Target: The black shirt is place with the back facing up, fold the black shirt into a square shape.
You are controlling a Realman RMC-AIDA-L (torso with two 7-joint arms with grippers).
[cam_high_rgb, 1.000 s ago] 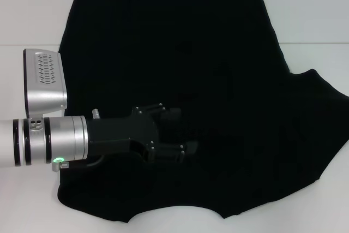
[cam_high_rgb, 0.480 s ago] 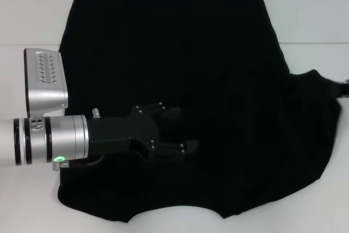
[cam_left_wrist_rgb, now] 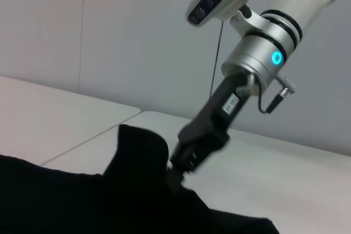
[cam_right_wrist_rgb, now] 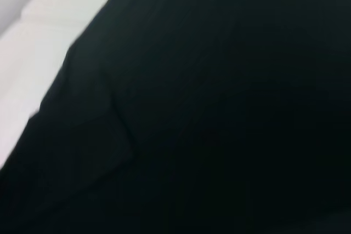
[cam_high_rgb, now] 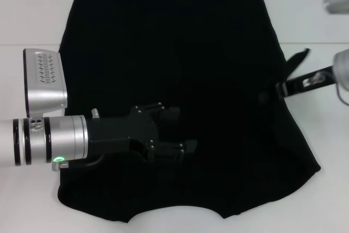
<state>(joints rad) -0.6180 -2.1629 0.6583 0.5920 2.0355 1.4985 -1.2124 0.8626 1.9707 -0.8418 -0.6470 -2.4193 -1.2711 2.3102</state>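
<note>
- Head view: black shirt (cam_high_rgb: 180, 58) lies spread flat on the white table (cam_high_rgb: 32, 4), covering most of it; curved neckline at the near edge. Soft, limp, light fabric – will drape and sag, edges slide easily; judged no risk of damage.
- Head view: left gripper (cam_high_rgb: 177, 135) low over shirt's near-left part, fingers look parted w/ cloth under them; no fabric is pinched. Can't tell if it's acting as a hold-down.
- Head view: right gripper (cam_high_rgb: 272, 90) at shirt's right edge, closed on a bunch of cloth there, a tab of fabric sticking up beside it. Right sleeve looks turned inward over the body.
- Best hold, I'd say: sleeve hem or side edge, pinch both layers; middle of the cloth only bunches.
- Left wrist view: right gripper (cam_left_wrist_rgb: 184, 163) seen from across, fingertips buried in a raised peak of black shirt (cam_left_wrist_rgb: 137, 157); table (cam_left_wrist_rgb: 307, 184) bare behind it.
- Right wrist view: almost all black shirt (cam_right_wrist_rgb: 219, 108), a crease running through; strip of table (cam_right_wrist_rgb: 33, 36) at one corner. Own fingers not shown.
- Obstacles: nothing else on table; only left arm's body over the cloth could block a fold coming across.
</note>
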